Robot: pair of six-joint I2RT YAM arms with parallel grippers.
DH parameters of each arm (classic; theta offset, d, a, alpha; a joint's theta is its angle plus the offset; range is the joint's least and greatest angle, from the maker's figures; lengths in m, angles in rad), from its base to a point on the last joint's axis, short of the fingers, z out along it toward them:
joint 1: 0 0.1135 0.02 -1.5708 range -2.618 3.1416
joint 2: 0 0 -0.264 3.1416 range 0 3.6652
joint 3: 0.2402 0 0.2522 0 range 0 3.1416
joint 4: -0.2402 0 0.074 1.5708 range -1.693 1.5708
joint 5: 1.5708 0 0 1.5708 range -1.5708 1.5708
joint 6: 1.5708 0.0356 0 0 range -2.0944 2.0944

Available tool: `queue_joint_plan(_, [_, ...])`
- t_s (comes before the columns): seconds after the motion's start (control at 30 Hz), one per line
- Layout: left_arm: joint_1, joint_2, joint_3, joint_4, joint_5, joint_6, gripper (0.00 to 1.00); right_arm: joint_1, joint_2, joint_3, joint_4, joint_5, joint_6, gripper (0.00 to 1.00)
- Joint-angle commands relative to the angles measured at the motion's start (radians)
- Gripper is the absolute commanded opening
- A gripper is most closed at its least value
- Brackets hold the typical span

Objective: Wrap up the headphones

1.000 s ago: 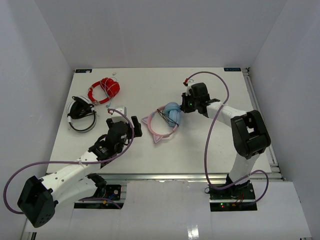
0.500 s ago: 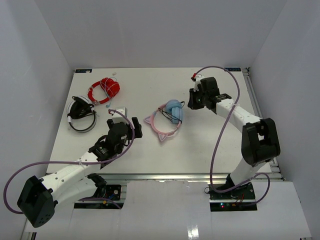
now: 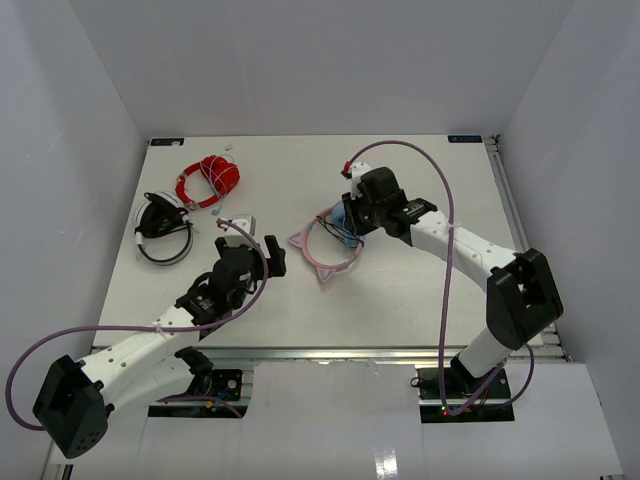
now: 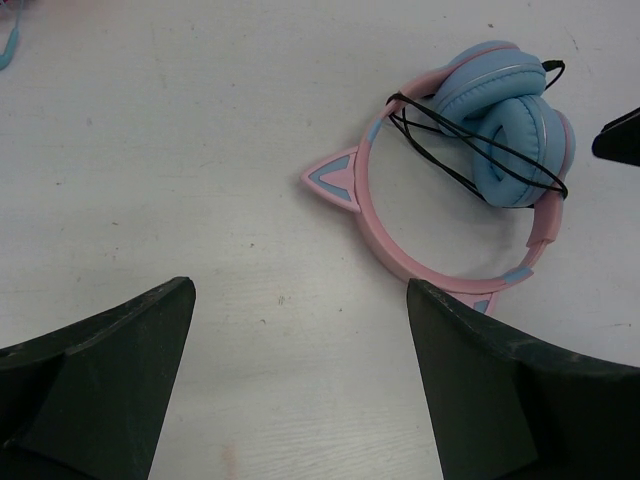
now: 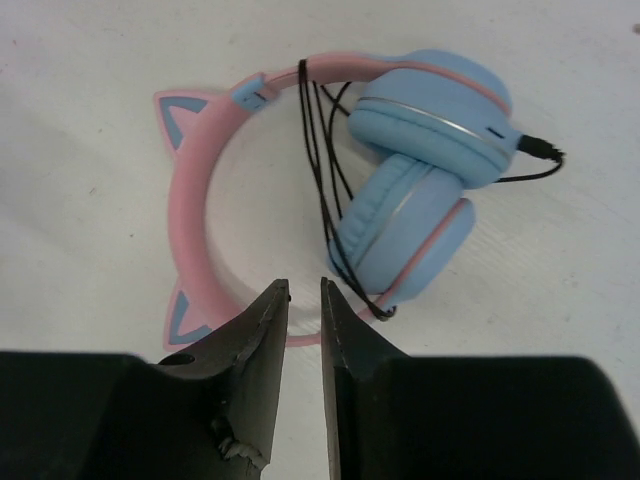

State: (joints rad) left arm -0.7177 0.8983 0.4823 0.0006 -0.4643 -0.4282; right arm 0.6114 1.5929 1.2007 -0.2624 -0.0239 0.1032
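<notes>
Hovering over the headphones: right fingers are a narrow slit apart with nothing between them, tips just beside the lower earcup and the dark cable. The headphones lie flat mid-counter, cable looped across band and cups. Left fingers are spread wide and empty, near the headphones but apart, on the cat-ear side.

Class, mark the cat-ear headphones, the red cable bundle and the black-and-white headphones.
cat-ear headphones (image 4: 515, 130): left wrist view, blue earcup.
red cable bundle (image 3: 212, 178): top external view, coil's middle.
black-and-white headphones (image 3: 156, 216): top external view, dark earcup.
</notes>
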Motion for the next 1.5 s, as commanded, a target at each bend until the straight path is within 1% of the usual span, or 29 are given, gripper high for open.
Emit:
queue_joint_plan(0.0, [-0.008,-0.032,-0.008,0.026,0.007,0.011,0.98,0.028,0.011,-0.003,0.023,0.200,0.029,0.50])
queue_joint_plan(0.17, [-0.011,-0.043,-0.008,0.026,0.010,0.012,0.98,0.054,0.001,-0.033,0.029,0.284,0.052,0.70])
queue_joint_plan(0.23, [-0.011,-0.050,-0.008,0.027,0.009,0.011,0.98,0.069,-0.002,-0.036,0.029,0.331,0.059,0.76])
queue_joint_plan(0.37, [-0.014,-0.058,-0.013,0.027,0.003,0.013,0.98,0.100,0.031,-0.021,0.034,0.344,0.062,0.83])
queue_joint_plan(0.47, [-0.015,-0.058,-0.013,0.027,0.003,0.014,0.98,0.111,0.065,-0.006,0.043,0.346,0.067,0.86])
queue_joint_plan(0.57, [-0.016,-0.056,-0.011,0.027,0.000,0.015,0.98,0.113,0.105,0.015,0.064,0.362,0.090,0.87])
queue_joint_plan(0.67, [-0.017,-0.058,-0.012,0.027,-0.002,0.015,0.98,0.113,0.155,0.038,0.062,0.415,0.122,0.87])
queue_joint_plan(0.73, [-0.021,-0.063,-0.013,0.026,-0.006,0.015,0.98,0.116,0.172,0.036,0.063,0.405,0.127,0.87])
queue_joint_plan(0.83, [-0.023,-0.067,-0.013,0.026,-0.005,0.017,0.98,0.129,0.189,0.019,0.071,0.450,0.127,0.88])
queue_joint_plan(1.03, [-0.025,-0.069,-0.011,0.022,-0.011,0.018,0.98,0.130,0.218,0.023,0.085,0.471,0.128,0.87])
queue_joint_plan(1.2, [-0.029,-0.076,-0.016,0.021,-0.018,0.017,0.98,0.123,0.237,0.023,0.086,0.544,0.105,0.83])
queue_joint_plan(1.37, [-0.030,-0.076,-0.015,0.021,-0.020,0.017,0.98,0.108,0.241,-0.003,0.112,0.533,0.085,0.76])
queue_joint_plan(1.47, [-0.032,-0.081,-0.017,0.021,-0.025,0.017,0.98,0.099,0.242,-0.019,0.134,0.543,0.077,0.68])
